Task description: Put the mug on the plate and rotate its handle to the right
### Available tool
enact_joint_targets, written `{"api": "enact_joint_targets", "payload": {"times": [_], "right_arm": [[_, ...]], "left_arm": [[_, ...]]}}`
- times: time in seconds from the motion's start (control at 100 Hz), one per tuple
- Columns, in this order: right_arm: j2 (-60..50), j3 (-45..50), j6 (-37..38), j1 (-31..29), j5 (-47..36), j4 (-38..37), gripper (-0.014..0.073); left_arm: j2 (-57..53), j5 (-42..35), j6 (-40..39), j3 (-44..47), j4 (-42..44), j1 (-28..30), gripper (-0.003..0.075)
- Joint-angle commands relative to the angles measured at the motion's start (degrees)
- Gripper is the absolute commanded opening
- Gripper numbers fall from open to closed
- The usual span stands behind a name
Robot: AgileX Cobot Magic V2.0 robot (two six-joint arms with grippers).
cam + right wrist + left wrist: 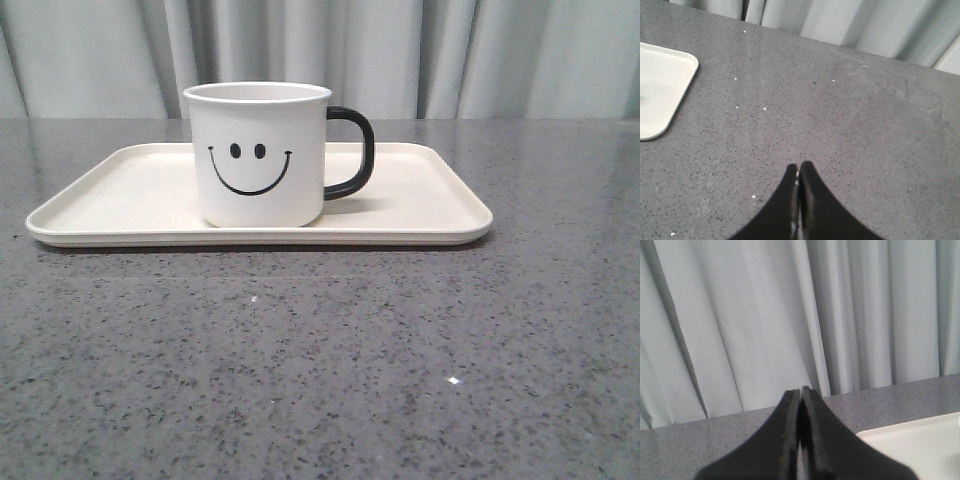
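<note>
Only the front view shows the mug (258, 155) upright on the plate (420, 200), handle (352, 152) right; both wrist views show the left gripper (801, 391) and right gripper (799, 166) pressed closed, empty.

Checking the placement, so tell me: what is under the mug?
The mug stands upright on the plate, which lies on the grey table. The plate surface beneath its base is hidden.

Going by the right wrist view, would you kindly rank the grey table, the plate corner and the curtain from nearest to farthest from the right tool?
1. The table: directly beneath and just ahead of the shut right tool.
2. The plate: its rounded corner lies off to one side, farther along the table.
3. The curtain: hanging behind the table's far edge.
</note>
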Motion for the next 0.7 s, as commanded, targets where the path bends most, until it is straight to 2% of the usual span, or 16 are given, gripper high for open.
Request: {"api": "enact_joint_targets", "payload": {"times": [0.0, 0.15, 0.45, 0.52, 0.69], "right_arm": [[0.79, -0.92, 0.08, -0.23, -3.79, -0.16, -0.0111], [0.79, -0.92, 0.08, -0.23, -3.79, -0.16, -0.0111], [0.79, -0.92, 0.08, -0.23, -3.79, -0.16, -0.0111], [0.79, -0.92, 0.08, -0.23, -3.79, -0.16, -0.0111], [0.79, -0.92, 0.08, -0.23, -3.79, -0.16, -0.0111]], "left_arm": [[-4.01, -10.15, -0.57, 4.47, -2.3, 0.87, -0.002], [-9.48, -10.96, -0.57, 11.22, -3.1, 1.23, -0.002], [-15.31, -10.96, -0.57, 18.96, -2.96, 1.23, -0.002], [-16.68, -8.09, -0.57, 19.02, -2.96, 1.23, -0.002], [-18.13, -7.73, -0.21, 19.02, -2.16, 1.23, -0.002]]}}
